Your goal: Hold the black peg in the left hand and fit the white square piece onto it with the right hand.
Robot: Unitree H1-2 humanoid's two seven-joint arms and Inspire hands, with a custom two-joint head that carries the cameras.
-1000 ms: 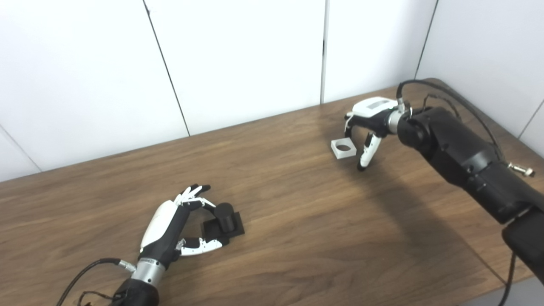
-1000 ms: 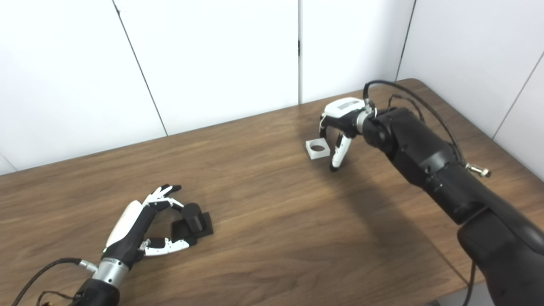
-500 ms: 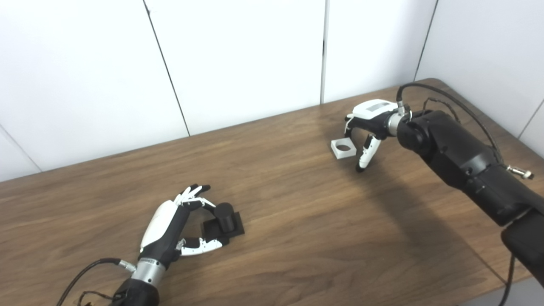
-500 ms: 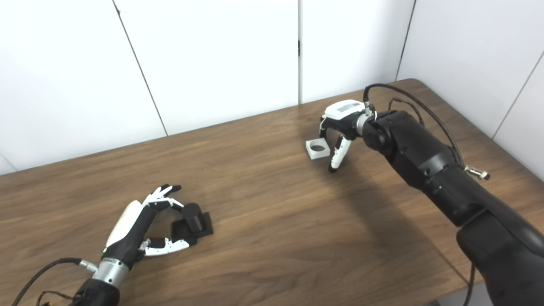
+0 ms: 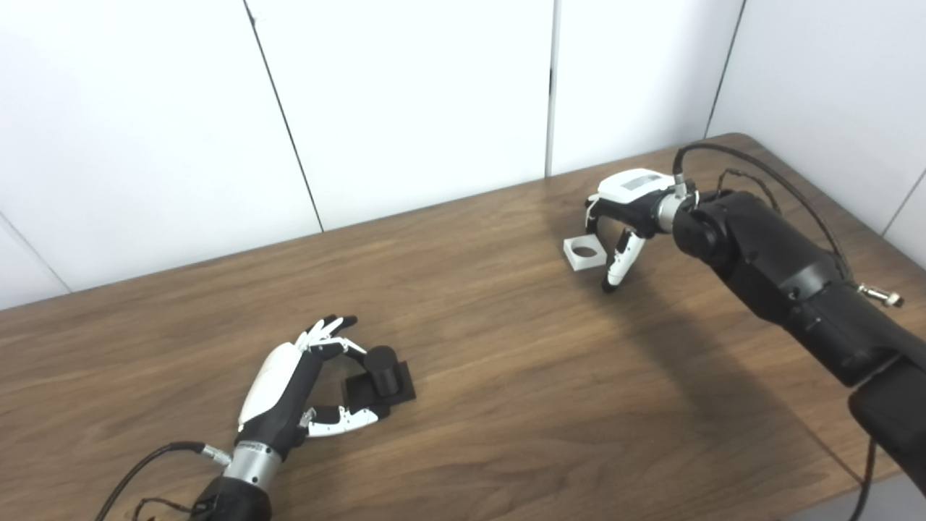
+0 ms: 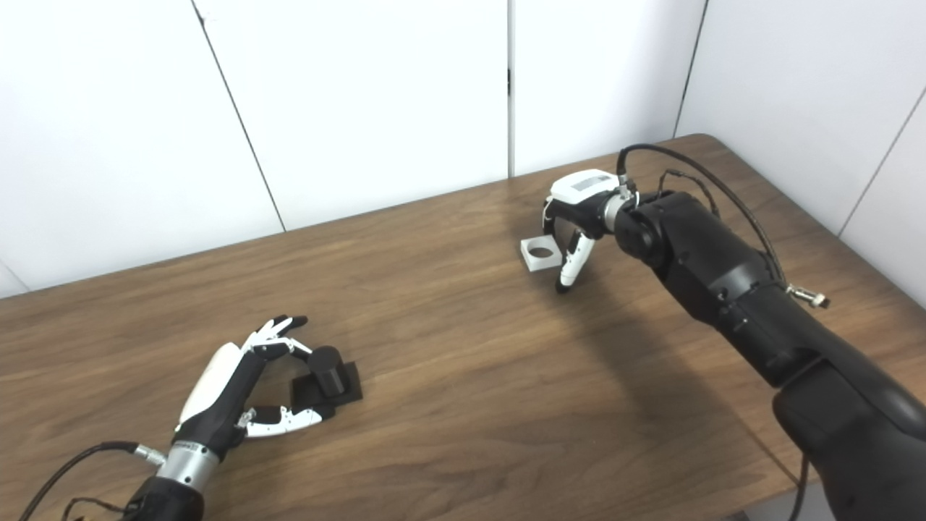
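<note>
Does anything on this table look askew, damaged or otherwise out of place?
Nothing stands out. The black cylindrical peg on its square base stands upright on the brown wooden table, between the open fingers of the left robot hand. The white square piece with a round hole lies flat beside the open right robot hand.

The place looked like a robotics lab or test room rather than a home. A bare wood-grain bench [image 5: 506, 376] stood in a corner of plain white panelled walls [image 5: 405, 101] with thin dark seams. On it lay only two small test parts, a black peg [image 5: 381, 367] on a square base and a white square piece [image 5: 583, 252] with a round hole. Exposed cables [image 5: 759, 163] ran along the black robot arm [image 5: 788, 289].
</note>
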